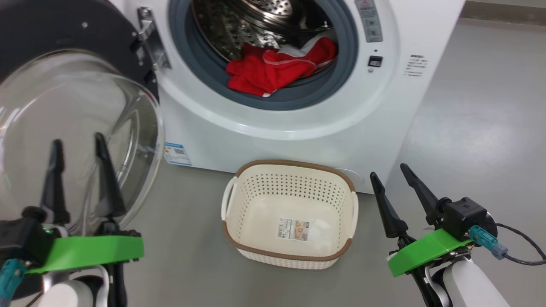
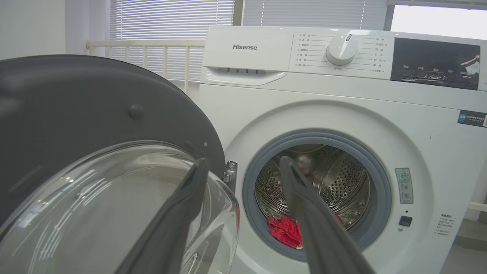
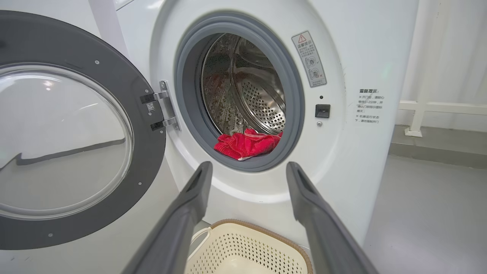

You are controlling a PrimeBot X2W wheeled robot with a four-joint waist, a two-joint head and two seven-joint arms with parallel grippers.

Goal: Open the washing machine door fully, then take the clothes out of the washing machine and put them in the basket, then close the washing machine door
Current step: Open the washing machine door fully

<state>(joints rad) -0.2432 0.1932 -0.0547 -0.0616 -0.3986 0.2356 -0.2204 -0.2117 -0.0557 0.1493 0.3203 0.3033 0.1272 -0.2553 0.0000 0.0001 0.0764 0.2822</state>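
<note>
The white washing machine (image 1: 298,123) stands with its door (image 1: 64,30) swung out to the left, the clear glass bowl facing me. Red clothes (image 1: 277,68) lie at the front lip of the steel drum, partly over the grey rubber ring. The cream basket (image 1: 294,164) sits on the floor below the opening, holding no clothes. My left gripper (image 1: 78,140) is open in front of the door's glass, nothing between its fingers. My right gripper (image 1: 388,170) is open to the right of the basket. The left wrist view shows the door (image 2: 76,106) and clothes (image 2: 283,230); the right wrist view shows clothes (image 3: 247,144) and basket (image 3: 247,247).
Grey floor spreads right of the machine (image 1: 482,106). A cable (image 1: 520,251) trails from my right wrist. A white railing (image 2: 144,49) and window blinds stand behind the machine; a low ledge (image 3: 437,144) runs along the wall at the right.
</note>
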